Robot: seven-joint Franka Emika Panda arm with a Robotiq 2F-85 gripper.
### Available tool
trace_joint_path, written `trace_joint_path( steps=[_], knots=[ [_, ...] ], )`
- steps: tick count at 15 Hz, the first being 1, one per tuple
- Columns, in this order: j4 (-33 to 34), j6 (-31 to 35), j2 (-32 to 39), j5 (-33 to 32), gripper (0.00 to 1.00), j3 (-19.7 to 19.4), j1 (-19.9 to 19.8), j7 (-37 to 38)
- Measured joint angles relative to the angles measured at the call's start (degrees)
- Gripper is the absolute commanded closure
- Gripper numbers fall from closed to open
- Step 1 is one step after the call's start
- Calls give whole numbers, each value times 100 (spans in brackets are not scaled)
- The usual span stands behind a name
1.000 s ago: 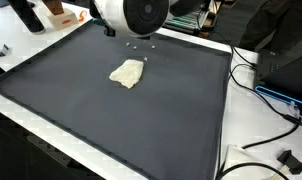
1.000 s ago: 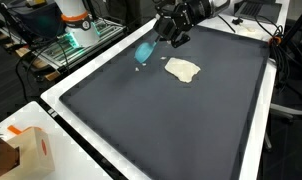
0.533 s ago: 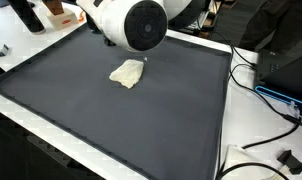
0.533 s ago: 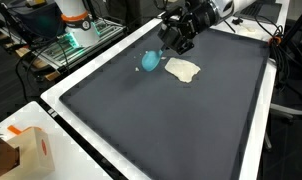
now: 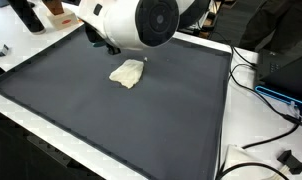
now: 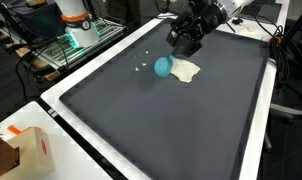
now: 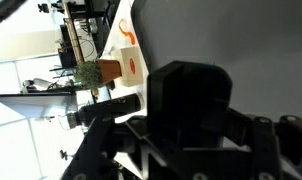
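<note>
A blue spoon-like tool is most likely held above the dark mat point(image 6: 161, 120), near the left edge of a crumpled beige cloth point(image 6: 184, 70). My gripper point(image 6: 183, 42) hangs just above and behind the cloth, most likely with the tool in it. Its jaws are too dark and blurred to read. In an exterior view the white wrist point(image 5: 141, 22) hides the tool, and the beige cloth point(image 5: 127, 72) shows just below it. The wrist view is filled by the black gripper body point(image 7: 191, 110), with a patch of grey mat point(image 7: 261, 40) at the upper right.
The mat has white table around it. A cardboard box point(image 6: 26, 150) sits at the near corner, and an orange-and-white device point(image 6: 76, 18) stands beyond the far edge. Cables point(image 5: 276, 100) and black gear lie off the mat's side. An orange-marked box point(image 7: 131, 55) shows in the wrist view.
The blue tool has moved above the mat towards the beige cloth, most likely carried in the gripper. The arm has shifted the same way and now covers more of the view above the cloth.
</note>
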Motion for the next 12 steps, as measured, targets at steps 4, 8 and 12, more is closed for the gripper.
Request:
trace_joint_path(
  steps=[4,8,12],
  knots=[
    [1,54,68,8,81,21,12,-407],
    [3,83,178,10,81,27,43,-672],
    [4,203,217,10,81,64,80,-838]
  ],
)
